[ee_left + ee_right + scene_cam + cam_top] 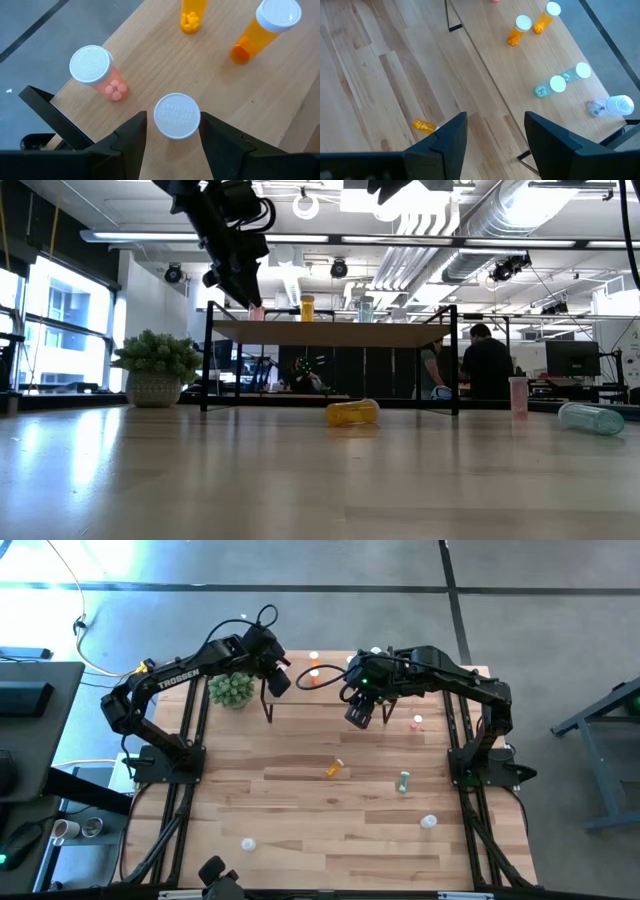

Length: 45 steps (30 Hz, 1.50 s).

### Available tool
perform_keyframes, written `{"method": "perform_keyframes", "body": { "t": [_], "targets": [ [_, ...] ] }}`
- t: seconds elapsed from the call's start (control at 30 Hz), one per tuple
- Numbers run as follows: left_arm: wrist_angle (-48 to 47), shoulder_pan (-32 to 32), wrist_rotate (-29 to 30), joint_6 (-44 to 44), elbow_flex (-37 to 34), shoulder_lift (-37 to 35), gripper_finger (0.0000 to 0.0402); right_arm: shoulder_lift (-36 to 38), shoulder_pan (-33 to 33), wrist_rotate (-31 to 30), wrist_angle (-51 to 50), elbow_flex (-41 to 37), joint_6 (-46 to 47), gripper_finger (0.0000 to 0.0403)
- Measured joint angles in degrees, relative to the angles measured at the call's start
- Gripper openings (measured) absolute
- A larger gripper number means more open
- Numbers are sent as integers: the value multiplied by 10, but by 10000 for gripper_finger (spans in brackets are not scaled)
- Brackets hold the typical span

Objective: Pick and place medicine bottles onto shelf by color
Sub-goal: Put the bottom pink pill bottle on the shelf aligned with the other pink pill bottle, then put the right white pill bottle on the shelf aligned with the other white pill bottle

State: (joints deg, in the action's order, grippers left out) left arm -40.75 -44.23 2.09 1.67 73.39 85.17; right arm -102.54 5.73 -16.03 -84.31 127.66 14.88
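- White-capped bottle (176, 115) stands upright on the shelf (340, 333), at its 9 o'clock end. I'm looking straight down on the ribbed, embossed cap, so the body is hidden in my wrist view.
- Left gripper (277, 678) straddles it: the jaws flank the cap with a sliver of shelf showing on one side. I read that as released, not clenched.
- Pink bottle (90, 70) is near it, translucent plastic with round pink pills inside. That's why I'm at this end, I judge: reds together.
- Two orange bottles (522, 27) lean close together further toward 3 o'clock. Then comes a teal pair (557, 85), and a clear bottle (617, 106) at the far end. The colours run in groups along the smooth pale wood top on thin black legs.
- Right gripper (496, 125) hovers over the shelf's front edge near the middle, jaws about half open and empty, probably eyeing what's left below.
- Left on the plank surface (300, 810):
  - an orange bottle on its side (334, 769), around centre;
  - a green one (403, 781) toward 4 o'clock;
  - a pink one (417, 722) at 2 o'clock;
  - pale ones (429, 822) further toward 5 and 7 o'clock.
- The one on its side could roll when nudged; it's a smooth cylinder.
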Motion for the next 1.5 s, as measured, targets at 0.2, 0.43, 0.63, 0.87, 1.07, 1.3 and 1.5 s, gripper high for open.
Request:
{"method": "perform_keyframes", "body": {
  "t": [0.2, 0.43, 0.63, 0.87, 1.07, 1.3, 1.5],
  "targets": [
    [1, 0, -5, 4, 0, -6, 170, 0, 0, 0, 0, 0, -10, 188],
    [2, 0, -2, 15, 1, -38, 170, 0, 0, 0, 0, 0, -15, 188],
    [0, 0, -2, 15, 1, -72, 170, 0, 0, 0, 0, 0, -10, 188],
    [-23, 3, -51, 15, 1, -132, 170, 0, -14, -14, -42, 0, -21, 188],
    [-28, 41, -100, 16, 1, -188, 170, 10, -48, -76, -58, -11, -34, 188],
    [-3, 113, -102, -3, -28, -234, 170, 79, -71, -92, -56, -137, 4, 188],
    [86, 164, -100, -48, -132, -280, 170, 171, -93, -103, -9, -278, 97, 188]
  ]
}}
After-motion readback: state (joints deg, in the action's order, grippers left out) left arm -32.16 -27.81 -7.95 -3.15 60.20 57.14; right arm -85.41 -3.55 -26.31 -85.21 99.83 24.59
